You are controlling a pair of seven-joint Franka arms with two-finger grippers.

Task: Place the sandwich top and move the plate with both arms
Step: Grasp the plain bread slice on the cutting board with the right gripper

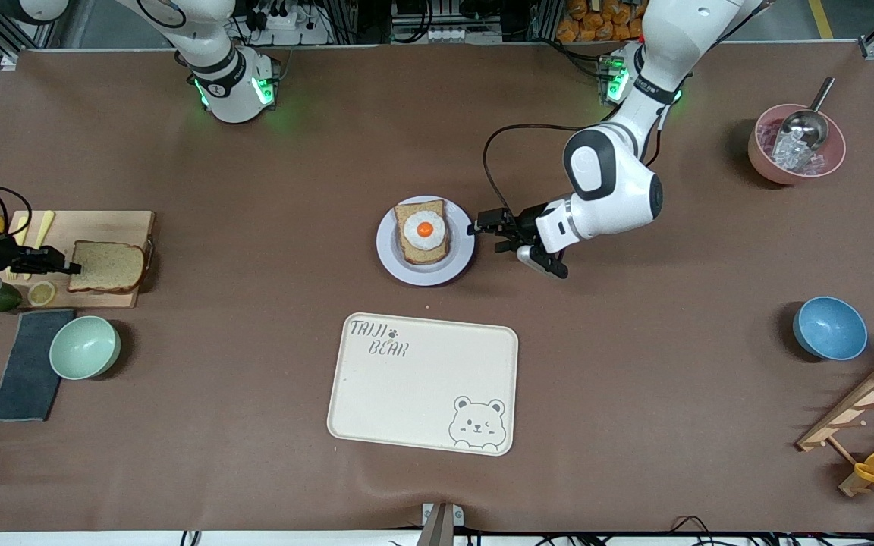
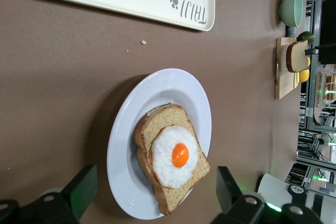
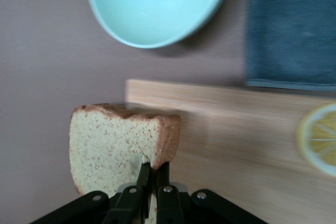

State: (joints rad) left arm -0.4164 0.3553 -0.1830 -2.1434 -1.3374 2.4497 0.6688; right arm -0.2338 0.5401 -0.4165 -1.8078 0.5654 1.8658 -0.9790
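Observation:
The sandwich top, a plain brown bread slice, is over the wooden cutting board at the right arm's end of the table. My right gripper is shut on its crust edge; the right wrist view shows the fingers pinching the slice. The pale plate sits mid-table and carries a bread slice with a fried egg. My left gripper is open at the plate's edge, well above the table. In the left wrist view its fingers flank the plate and egg bread.
A cream bear tray lies nearer the front camera than the plate. A mint bowl, grey cloth and lemon slice are by the board. A pink bowl with scoop, blue bowl and wooden rack stand at the left arm's end.

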